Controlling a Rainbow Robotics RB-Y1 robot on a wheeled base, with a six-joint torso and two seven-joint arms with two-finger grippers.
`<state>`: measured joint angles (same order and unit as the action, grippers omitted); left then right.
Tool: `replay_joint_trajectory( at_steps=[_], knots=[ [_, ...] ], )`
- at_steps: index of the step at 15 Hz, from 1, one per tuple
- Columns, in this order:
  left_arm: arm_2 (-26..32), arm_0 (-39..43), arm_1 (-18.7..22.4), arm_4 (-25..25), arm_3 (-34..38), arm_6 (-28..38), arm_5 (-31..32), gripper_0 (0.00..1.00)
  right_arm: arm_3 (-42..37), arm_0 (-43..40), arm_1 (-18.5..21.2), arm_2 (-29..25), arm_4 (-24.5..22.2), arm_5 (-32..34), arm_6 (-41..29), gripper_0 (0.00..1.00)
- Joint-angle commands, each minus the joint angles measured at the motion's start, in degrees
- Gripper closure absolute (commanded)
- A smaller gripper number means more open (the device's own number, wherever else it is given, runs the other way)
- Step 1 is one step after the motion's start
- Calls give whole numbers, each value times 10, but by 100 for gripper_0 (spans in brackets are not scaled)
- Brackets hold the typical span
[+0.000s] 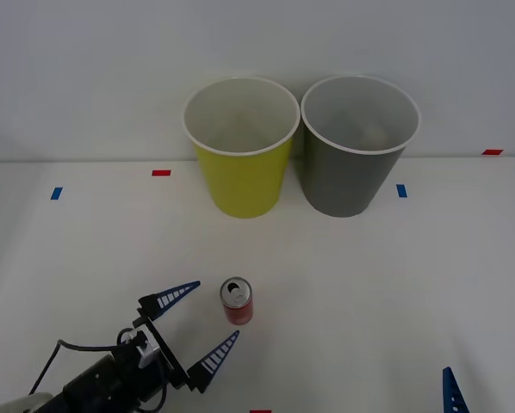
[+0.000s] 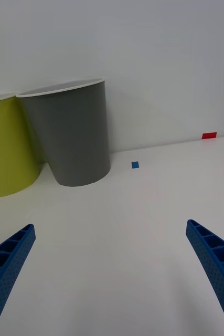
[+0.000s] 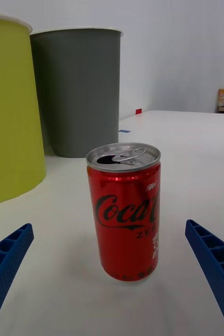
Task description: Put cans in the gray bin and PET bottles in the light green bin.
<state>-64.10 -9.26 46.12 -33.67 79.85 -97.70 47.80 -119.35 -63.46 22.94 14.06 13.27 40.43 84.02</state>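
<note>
- Low in the middle of the front view, the red can (image 1: 237,301) stands upright on the white table (image 1: 369,284), its silver top and pull tab facing up; in the left wrist view the can (image 3: 125,210) shows white lettering on its side.
- At the lower left of the front view, the left gripper (image 1: 195,325) sits just beside the can with its blue ribbed fingers spread wide; one fingertip lies level with the can's top and the other below it, and neither touches the can.
- From the left wrist view, the can stands between the two spread fingers (image 3: 216,262), apart from both.
- Toward the upper middle of the front view, the light green bin (image 1: 242,172) and the gray bin (image 1: 348,176) stand upright side by side against the wall, green on the left and gray on the right, rims almost touching, both well apart from the can.
- At the lower right corner of the front view, the right gripper (image 1: 490,389) shows only its blue fingertips; in the right wrist view its fingers (image 2: 214,262) are spread wide over bare table, holding nothing.
- Small red and blue tape marks (image 1: 161,173) dot the table.
</note>
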Motion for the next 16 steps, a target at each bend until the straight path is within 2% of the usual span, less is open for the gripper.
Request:
replay_joint_trajectory(
  at_steps=[1, 6, 16],
  knots=[
    [-3, -15, -31, -7, -21, -2, -3, 0, 0, 0, 0, 0, 0, 0, 0, 0],
    [-34, -47, -44, -20, -29, -3, -3, 0, 0, 0, 0, 0, 0, 0, 0, 0],
    [-33, -68, -61, -33, -33, -3, -21, 0, 0, 0, 0, 0, 0, 0, 0, 0]
  ],
)
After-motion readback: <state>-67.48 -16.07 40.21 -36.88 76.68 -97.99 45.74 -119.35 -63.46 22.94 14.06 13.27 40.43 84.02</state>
